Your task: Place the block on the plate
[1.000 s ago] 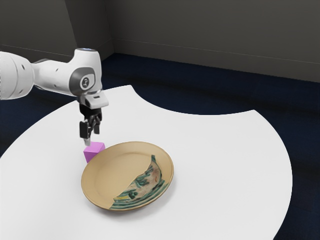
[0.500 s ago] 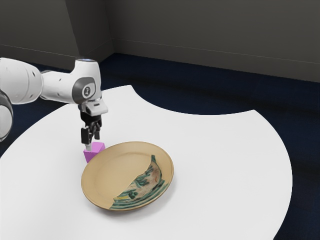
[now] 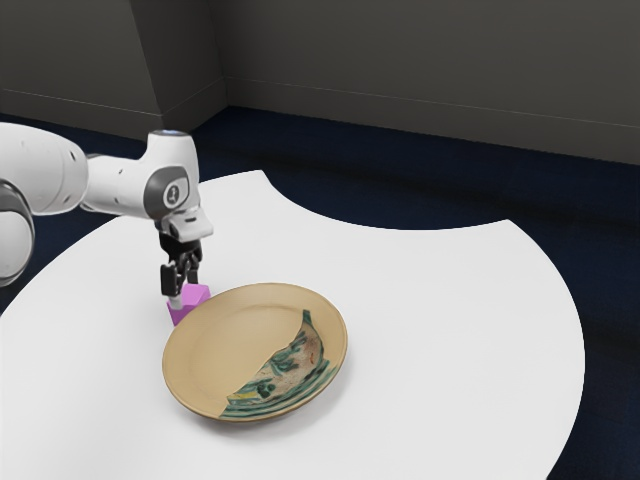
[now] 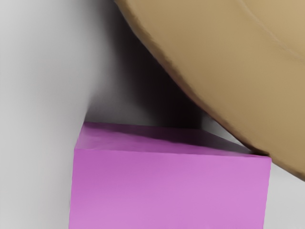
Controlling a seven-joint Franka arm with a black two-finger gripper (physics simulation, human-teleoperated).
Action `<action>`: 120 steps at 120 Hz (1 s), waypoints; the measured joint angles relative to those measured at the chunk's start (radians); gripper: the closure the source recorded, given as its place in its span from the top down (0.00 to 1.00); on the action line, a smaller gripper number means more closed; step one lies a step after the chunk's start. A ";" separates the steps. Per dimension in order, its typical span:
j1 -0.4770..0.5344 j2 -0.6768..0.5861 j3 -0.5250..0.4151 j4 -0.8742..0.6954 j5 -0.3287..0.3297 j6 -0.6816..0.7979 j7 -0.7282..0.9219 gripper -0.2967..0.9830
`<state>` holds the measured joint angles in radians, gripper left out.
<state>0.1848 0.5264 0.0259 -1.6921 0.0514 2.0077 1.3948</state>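
Dark shadow (image 4: 147,86) beneath plate (image 4: 214,76)

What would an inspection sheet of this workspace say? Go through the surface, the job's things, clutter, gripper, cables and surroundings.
Surface: white table with a curved cut in its far edge.
Block: plain magenta block on the table, off the plate; one corner meets the plate's rim in the wrist view, contact cannot be told.
Plate: round tan plate with a green-patterned section, on the table.
Clutter: nothing seen.
Gripper: black two-finger gripper lowered at the block, fingers apart, open.
Arm: white Franka arm, entering from the exterior view's left.
Cables: nothing seen.
Surroundings: dark blue floor, dark grey wall.
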 joint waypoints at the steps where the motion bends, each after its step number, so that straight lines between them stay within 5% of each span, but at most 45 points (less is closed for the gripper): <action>1: 0.000 0.001 0.000 0.000 0.000 0.000 0.001 0.77; 47: 0.004 0.023 0.000 0.000 -0.004 0.008 0.018 0.76; 120: 0.008 0.017 0.004 0.000 -0.021 0.021 0.022 0.54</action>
<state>0.1929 0.5430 0.0301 -1.6924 0.0305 2.0290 1.4171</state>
